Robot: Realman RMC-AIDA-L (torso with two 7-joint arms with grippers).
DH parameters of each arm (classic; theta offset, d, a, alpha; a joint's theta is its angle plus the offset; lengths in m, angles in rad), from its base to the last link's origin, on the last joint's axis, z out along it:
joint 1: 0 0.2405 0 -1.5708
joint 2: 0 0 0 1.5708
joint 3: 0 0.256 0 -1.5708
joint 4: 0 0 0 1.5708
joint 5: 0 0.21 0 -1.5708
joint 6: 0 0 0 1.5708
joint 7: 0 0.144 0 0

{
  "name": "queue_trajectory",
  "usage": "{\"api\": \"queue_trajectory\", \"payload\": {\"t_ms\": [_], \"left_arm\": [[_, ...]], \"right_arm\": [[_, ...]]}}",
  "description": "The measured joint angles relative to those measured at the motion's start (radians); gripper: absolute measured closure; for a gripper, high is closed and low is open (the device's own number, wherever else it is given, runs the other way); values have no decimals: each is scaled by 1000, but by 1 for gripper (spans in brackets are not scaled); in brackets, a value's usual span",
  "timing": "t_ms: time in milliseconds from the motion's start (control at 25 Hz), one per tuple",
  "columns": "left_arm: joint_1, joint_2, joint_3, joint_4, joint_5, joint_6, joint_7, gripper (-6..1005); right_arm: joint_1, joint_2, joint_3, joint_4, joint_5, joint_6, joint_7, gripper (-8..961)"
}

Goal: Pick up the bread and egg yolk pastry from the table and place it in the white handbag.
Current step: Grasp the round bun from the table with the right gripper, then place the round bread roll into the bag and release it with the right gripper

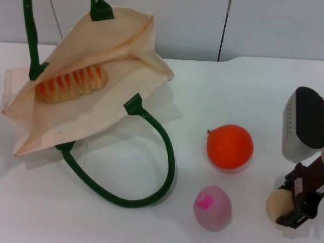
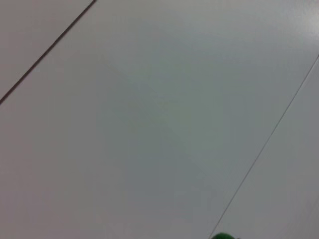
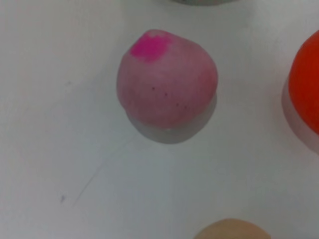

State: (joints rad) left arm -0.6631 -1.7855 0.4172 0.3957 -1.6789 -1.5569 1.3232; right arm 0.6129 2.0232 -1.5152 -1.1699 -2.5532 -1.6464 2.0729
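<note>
- Bread (image 1: 71, 84) already lies inside the white handbag (image 1: 101, 55), whose mouth gapes open on the table (image 1: 243, 86); half the job looks done.
- Egg yolk pastry (image 1: 279, 204) sits on the table at the near right, just beside the pink-topped ball (image 1: 212, 207), not yet bagged.
- Right end effector (image 1: 302, 205) is down against the pastry; it seems to be closing on it, though whether the fingers pinch it I cannot tell.
- Left end effector is out of sight.
</note>
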Motion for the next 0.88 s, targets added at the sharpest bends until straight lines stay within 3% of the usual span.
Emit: {"api": "queue_trajectory", "payload": {"t_ms": [440, 600, 640, 880], "left_arm": [[-2, 0, 4, 0, 7, 0, -2, 880], [-1, 1, 9, -1, 9, 0, -2, 880], [-1, 1, 9, -1, 9, 0, -2, 880], [-8, 1, 13, -5, 17, -1, -3, 879]], "right_arm": [[10, 0, 27, -15, -32, -1, 14, 245], [-29, 4, 88, -159, -23, 4, 16, 246], [-51, 6, 107, -250, -2, 6, 18, 246], [-87, 6, 127, -406, 101, 5, 11, 263]]}}
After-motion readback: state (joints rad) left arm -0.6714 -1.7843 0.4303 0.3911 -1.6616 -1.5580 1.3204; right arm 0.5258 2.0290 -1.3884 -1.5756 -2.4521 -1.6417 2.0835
